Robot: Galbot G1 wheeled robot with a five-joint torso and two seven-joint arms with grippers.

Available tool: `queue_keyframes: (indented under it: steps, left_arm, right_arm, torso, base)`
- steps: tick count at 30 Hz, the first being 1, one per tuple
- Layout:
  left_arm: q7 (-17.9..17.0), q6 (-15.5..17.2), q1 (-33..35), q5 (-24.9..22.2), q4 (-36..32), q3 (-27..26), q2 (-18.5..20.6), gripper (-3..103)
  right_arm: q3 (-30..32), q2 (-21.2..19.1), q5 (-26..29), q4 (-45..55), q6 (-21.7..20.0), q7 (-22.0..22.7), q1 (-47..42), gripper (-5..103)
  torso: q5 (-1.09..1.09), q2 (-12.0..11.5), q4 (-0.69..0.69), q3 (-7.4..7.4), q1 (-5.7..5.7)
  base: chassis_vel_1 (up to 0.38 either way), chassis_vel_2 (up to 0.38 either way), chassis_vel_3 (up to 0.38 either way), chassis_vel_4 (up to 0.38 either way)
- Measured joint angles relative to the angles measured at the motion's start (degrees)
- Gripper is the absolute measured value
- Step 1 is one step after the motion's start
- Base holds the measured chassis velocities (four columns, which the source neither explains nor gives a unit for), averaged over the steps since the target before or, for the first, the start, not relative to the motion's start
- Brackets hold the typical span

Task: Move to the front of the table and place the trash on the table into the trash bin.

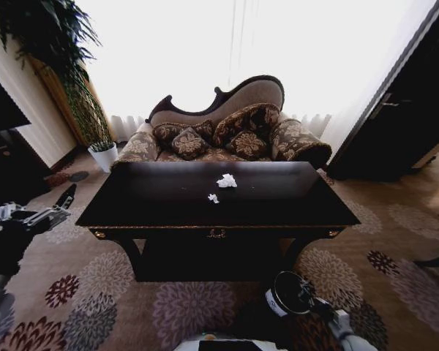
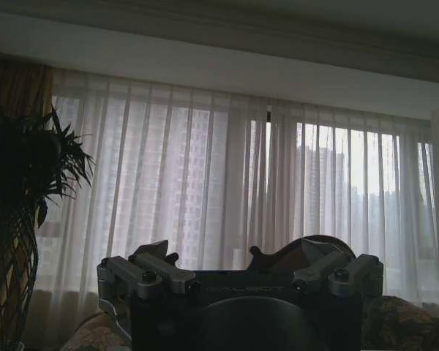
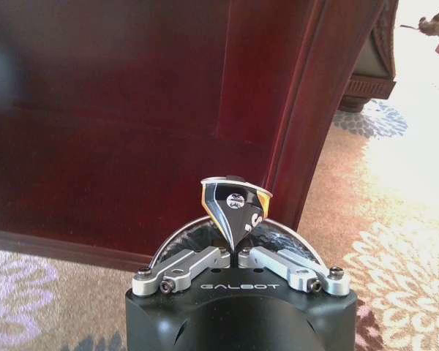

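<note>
The right gripper [image 3: 238, 252], pinching a crushed can [image 3: 235, 205], hung low before the table [image 1: 278, 212] beside the trash bin [image 1: 291, 293]; left jaws spread wide open

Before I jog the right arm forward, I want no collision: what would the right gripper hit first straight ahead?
Probably the table: the right gripper, shut on a dark crushed can, faces its dark red panel, with the leg just beside; depth is unclear.

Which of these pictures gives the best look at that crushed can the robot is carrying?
The right wrist view. There the can sits close up, pinched in the right gripper, its dark and yellow crumpled side plain. In the head view the right gripper is low over the black trash bin, the can too small to make out. The left wrist view faces the curtains.
</note>
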Motion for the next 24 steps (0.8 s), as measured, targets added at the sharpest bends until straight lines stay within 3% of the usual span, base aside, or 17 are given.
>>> queue_keyframes:
  steps: [9, 12, 14, 16, 17, 21, 23, 24]
  left_arm:
    - [0.0, 0.0, 0.1, 0.0, -0.1, -0.1, -0.7, 100]
    - [0.0, 0.0, 0.1, 0.1, -0.3, 0.2, -1.0, 100]
    - [0.0, 0.0, 0.2, 0.1, -0.4, 0.2, -1.1, 100]
    - [0.0, 0.0, 0.2, 0.1, -0.4, 0.0, -1.0, 100]
    - [0.0, 0.0, 0.2, 0.1, -0.4, 0.0, -1.0, 100]
    - [0.0, 0.0, 0.3, 0.0, -0.2, -0.3, -0.7, 100]
    - [0.0, 0.0, 0.3, 0.0, -0.2, -0.3, -0.8, 100]
    - [0.0, 0.0, 0.3, 0.0, -0.2, -0.3, -0.8, 100]
  right_arm:
    - [-0.6, 0.3, -3.3, -3.4, 0.2, 1.5, 3.1, -2]
    - [-0.9, 0.5, -3.3, -3.5, -0.2, 1.5, 3.4, 9]
    - [-1.0, 0.8, -3.3, -3.4, -0.5, 1.5, 3.6, 9]
    - [-1.1, 1.0, -3.4, -3.3, -0.6, 1.5, 3.7, 25]
    - [-1.1, 1.0, -3.4, -3.3, -0.6, 1.5, 3.7, 25]
    - [-1.1, 1.3, -3.4, -3.0, -0.7, 1.5, 3.7, 47]
    - [-1.1, 1.3, -3.3, -2.8, -0.7, 1.5, 3.6, 47]
    - [-1.1, 1.4, -3.3, -2.5, -0.7, 1.5, 3.5, 52]
  torso:
    - [-0.01, 0.0, 0.0, 0.0, 0.0]
    - [-0.01, 0.0, 0.0, 0.0, 0.0]
    - [0.01, 0.0, 0.0, 0.0, 0.0]
    - [0.0, 0.0, 0.0, 0.0, 0.01]
    - [0.0, 0.0, 0.0, 0.0, 0.01]
    - [-0.01, 0.0, 0.0, 0.0, 0.0]
    - [0.0, 0.0, 0.0, 0.0, 0.0]
    - [0.0, 0.0, 0.01, 0.0, 0.0]
  base:
    - [0.0, 0.0, 0.0, 0.0]
    - [0.0, 0.0, 0.0, 0.0]
    - [0.0, 0.0, 0.0, 0.0]
    - [0.0, 0.0, 0.0, 0.0]
    - [0.0, 0.0, 0.0, 0.0]
    - [0.0, 0.0, 0.0, 0.0]
    - [0.0, 0.0, 0.0, 0.0]
    - [0.0, 0.0, 0.0, 0.0]
